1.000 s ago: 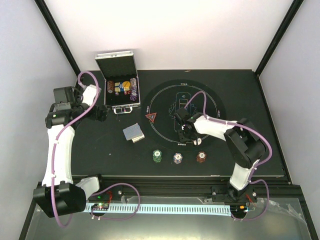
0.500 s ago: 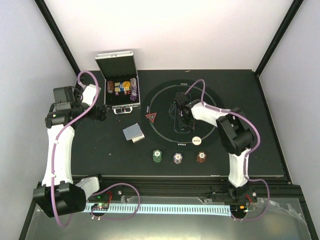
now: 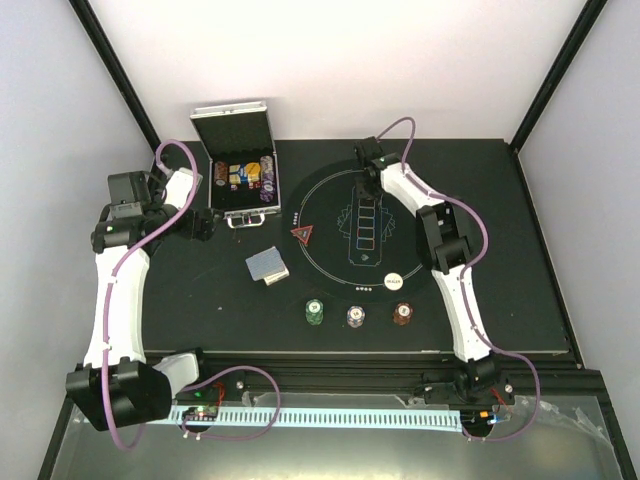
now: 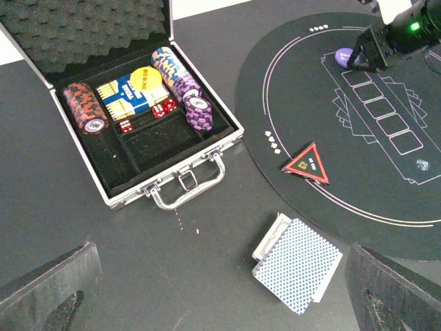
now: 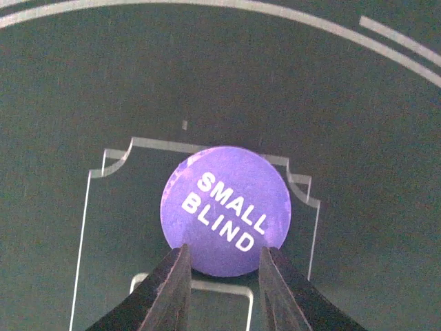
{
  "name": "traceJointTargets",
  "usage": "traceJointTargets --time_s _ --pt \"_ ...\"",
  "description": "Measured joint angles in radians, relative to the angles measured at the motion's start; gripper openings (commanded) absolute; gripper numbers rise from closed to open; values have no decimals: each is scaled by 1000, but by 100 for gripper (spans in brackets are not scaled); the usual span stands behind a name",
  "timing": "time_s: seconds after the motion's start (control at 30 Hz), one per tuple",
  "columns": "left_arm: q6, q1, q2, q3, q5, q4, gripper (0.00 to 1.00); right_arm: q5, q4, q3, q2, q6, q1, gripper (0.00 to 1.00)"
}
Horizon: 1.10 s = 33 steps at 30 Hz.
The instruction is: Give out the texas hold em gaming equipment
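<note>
A purple round button marked SMALL BLIND [image 5: 226,210] lies flat at the far end of the round mat [image 3: 330,255]; it also shows in the left wrist view [image 4: 342,55]. My right gripper [image 5: 224,252] is over its near edge, its jaws a narrow gap apart and not clamping it. The white button [image 3: 393,281] lies at the mat's near edge. The red triangle token [image 3: 301,236] lies on the mat's left edge. The card deck [image 3: 267,265] lies left of the mat. Green [image 3: 315,313], white [image 3: 355,316] and brown-red [image 3: 402,313] chip stacks stand in a row. My left gripper [image 3: 200,225] is open and empty.
The open silver case [image 3: 240,205] stands at the back left, holding several chip stacks, red dice, a card box and a yellow button. Its handle [image 4: 186,189] faces the deck [image 4: 298,265]. The right arm stretches across the mat's right half.
My right gripper left the white button at the mat's near edge and moved up the mat to its far end; the purple button now lies there. The left arm has not moved.
</note>
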Motion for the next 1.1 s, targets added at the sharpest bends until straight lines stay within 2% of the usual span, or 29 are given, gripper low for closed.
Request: traceJointTargets --time_s 0.13,0.23,0.4,0.5,0.6,0.83,1.03,1.1 --pt "0 0 0 0 0 1 99 -6 -46 167 89 -8 -23 31" --pt "0 0 2 0 0 0 99 -21 -65 234 119 -19 -32 34" --pt "0 0 3 0 0 -1 99 -56 -77 254 111 -41 -35 39" --pt "-1 0 3 0 0 -2 99 -66 -93 197 54 -49 -29 45" --pt "-5 0 0 0 0 -6 99 -58 -74 -10 -117 -49 -11 58" --pt "-19 0 -35 -2 12 -7 99 -31 25 -672 -688 14 130 62" --pt "-23 0 -45 -3 26 -7 99 -20 53 -1026 -832 106 231 61" --pt "-19 0 -45 -3 32 -9 99 -21 48 -1097 -858 132 252 58"
